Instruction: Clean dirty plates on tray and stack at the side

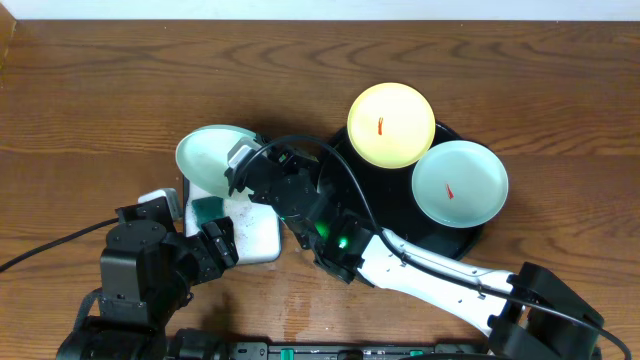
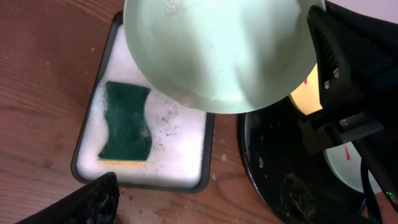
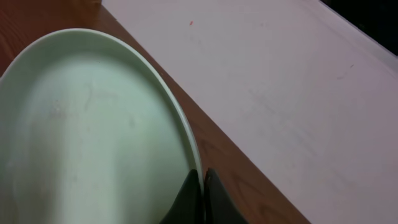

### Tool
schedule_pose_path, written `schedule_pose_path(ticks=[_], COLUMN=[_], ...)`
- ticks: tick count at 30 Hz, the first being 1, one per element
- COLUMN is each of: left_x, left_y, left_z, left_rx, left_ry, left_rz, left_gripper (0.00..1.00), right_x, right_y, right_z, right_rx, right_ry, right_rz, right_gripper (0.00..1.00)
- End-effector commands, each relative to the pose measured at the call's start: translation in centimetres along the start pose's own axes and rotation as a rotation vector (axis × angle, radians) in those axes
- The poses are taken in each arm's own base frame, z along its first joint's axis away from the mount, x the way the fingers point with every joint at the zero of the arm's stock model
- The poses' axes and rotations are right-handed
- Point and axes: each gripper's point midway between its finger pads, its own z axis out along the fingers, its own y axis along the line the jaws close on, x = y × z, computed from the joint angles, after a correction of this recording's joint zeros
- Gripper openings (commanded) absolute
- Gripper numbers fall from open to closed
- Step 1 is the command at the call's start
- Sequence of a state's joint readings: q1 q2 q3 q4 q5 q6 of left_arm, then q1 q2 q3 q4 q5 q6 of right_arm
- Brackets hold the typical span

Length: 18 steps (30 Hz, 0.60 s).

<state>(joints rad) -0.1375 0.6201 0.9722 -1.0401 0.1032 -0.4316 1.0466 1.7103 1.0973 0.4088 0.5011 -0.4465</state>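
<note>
My right gripper (image 1: 240,165) is shut on the rim of a mint-green plate (image 1: 212,152) and holds it tilted above the white soapy tray; the plate fills the left half of the right wrist view (image 3: 81,137) with the fingertips (image 3: 202,186) pinching its edge, and it looks wet in the left wrist view (image 2: 217,50). A pale yellow plate (image 1: 391,124) and a second mint-green plate (image 1: 460,182), each with a red smear, lie on the black tray (image 1: 470,238). My left gripper (image 1: 215,245) sits at the white tray's near edge; its fingers (image 2: 186,205) are spread wide and empty.
A green sponge (image 2: 126,121) lies in foam in the white rectangular dark-rimmed tray (image 2: 205,155), also visible from overhead (image 1: 262,240). The right arm (image 1: 430,270) crosses in front of the black tray. Bare wood lies left and behind.
</note>
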Motion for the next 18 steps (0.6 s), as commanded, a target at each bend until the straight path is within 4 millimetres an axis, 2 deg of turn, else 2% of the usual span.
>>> schedule_pose_path(ticks=[1, 8, 18], left_x=[-0.37, -0.37, -0.37], left_y=[-0.22, -0.22, -0.22], left_z=[-0.36, -0.36, -0.36], left_rx=[0.009, 0.009, 0.009], left_ry=[-0.013, -0.013, -0.013], left_rz=[0.01, 0.01, 0.01], left_gripper=[0.84, 0.83, 0.83], right_x=[-1.31, -1.42, -1.71], right_y=[-0.89, -0.94, -1.07], right_z=[-0.38, -0.38, -0.4], right_rx=[0.032, 0.034, 0.042], right_ry=[-0.021, -0.025, -0.033], right_rz=[-0.017, -0.015, -0.156], right_gripper=[0.01, 0.01, 0.01])
